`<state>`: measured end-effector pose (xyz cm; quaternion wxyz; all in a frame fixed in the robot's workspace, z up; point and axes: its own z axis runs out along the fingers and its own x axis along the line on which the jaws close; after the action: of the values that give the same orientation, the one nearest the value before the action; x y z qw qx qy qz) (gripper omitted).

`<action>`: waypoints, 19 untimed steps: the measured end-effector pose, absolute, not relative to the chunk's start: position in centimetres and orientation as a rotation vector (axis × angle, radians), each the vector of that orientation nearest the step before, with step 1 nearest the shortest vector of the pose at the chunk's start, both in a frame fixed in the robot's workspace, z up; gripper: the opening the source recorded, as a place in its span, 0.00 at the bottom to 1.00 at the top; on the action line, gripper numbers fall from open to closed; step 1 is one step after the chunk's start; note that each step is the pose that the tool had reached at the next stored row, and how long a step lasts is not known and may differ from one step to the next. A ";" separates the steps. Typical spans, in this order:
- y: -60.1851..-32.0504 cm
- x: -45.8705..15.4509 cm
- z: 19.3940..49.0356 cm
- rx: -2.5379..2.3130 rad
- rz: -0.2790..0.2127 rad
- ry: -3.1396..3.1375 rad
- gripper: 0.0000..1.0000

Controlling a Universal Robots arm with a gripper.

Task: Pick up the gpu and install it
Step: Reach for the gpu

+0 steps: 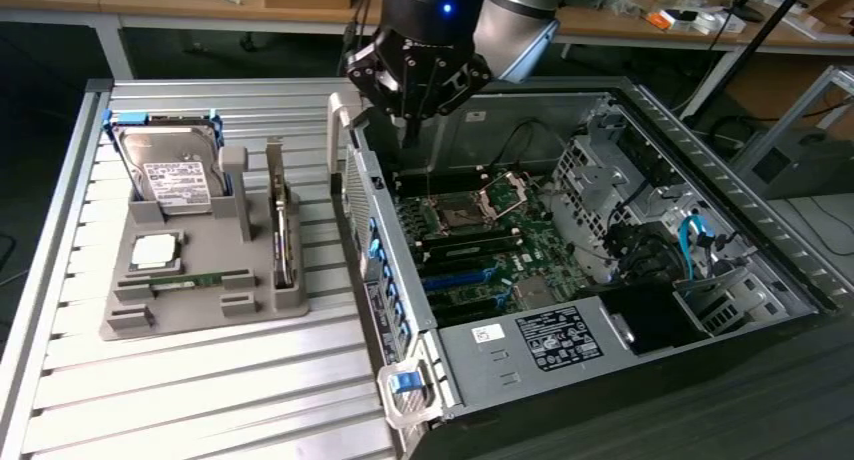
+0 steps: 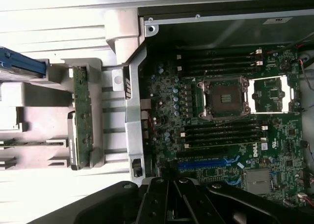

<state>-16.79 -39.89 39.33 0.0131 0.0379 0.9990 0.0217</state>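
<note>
The gpu (image 1: 280,228) stands on its long edge in a slot of the grey holder tray (image 1: 200,315), its silvery bracket end pointing up. In the wrist view the gpu (image 2: 82,118) appears edge-on as a narrow green strip beside the case wall. My gripper (image 1: 410,132) hangs above the rear edge of the open computer case (image 1: 534,360), to the exterior view's right of the gpu and clear of it. Its fingers (image 2: 158,197) are shut together with nothing between them. Below it lies the motherboard (image 2: 221,135) with a blue expansion slot (image 2: 208,162).
The tray also carries a silver hard drive (image 1: 174,170) in a blue-edged cradle, a processor chip (image 1: 154,250) and a slim green RAM stick (image 1: 194,278). The tray and case rest on a slatted metal table (image 1: 200,400). Cables and drive cages crowd the case's far side (image 1: 667,240).
</note>
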 end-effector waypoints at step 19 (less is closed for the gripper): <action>-39.9 -18.7 39.3 0.118 0.068 3.112 0.11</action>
<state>-18.70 -39.89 39.33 0.0131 0.0379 0.9990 0.0217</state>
